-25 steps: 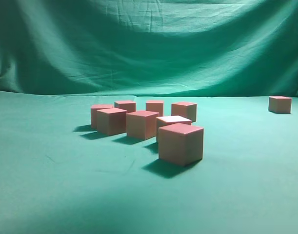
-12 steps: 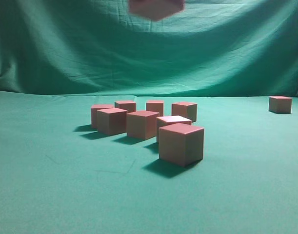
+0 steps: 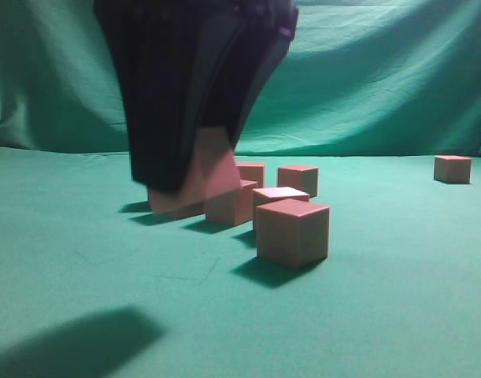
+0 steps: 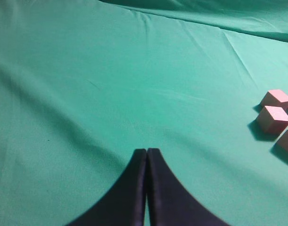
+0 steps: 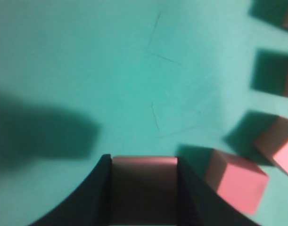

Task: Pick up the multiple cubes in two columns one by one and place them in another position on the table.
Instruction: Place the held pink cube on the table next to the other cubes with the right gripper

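My right gripper (image 3: 191, 191) is shut on a reddish-pink cube (image 3: 214, 167) and holds it just above the teal table (image 3: 382, 315), close to the camera and left of centre. The right wrist view shows that cube (image 5: 144, 188) filling the jaws (image 5: 144, 162). Behind and right of it, several cubes stand in a cluster: the nearest (image 3: 293, 231), one behind it (image 3: 279, 194), and others (image 3: 297, 179). The arm hides the cluster's left cubes. One cube (image 3: 452, 168) stands alone at the far right. My left gripper (image 4: 147, 151) is shut and empty over bare cloth.
A draped green backdrop (image 3: 366, 79) rises behind the table. In the right wrist view four cubes (image 5: 235, 181) (image 5: 280, 143) lie right of the jaws. In the left wrist view cubes (image 4: 273, 117) sit at the right edge. The arm's shadow (image 3: 75, 346) falls front left.
The right gripper with its cube has come down from the top of the exterior view to just above the cloth, covering the left cubes. A shadow has appeared front left.
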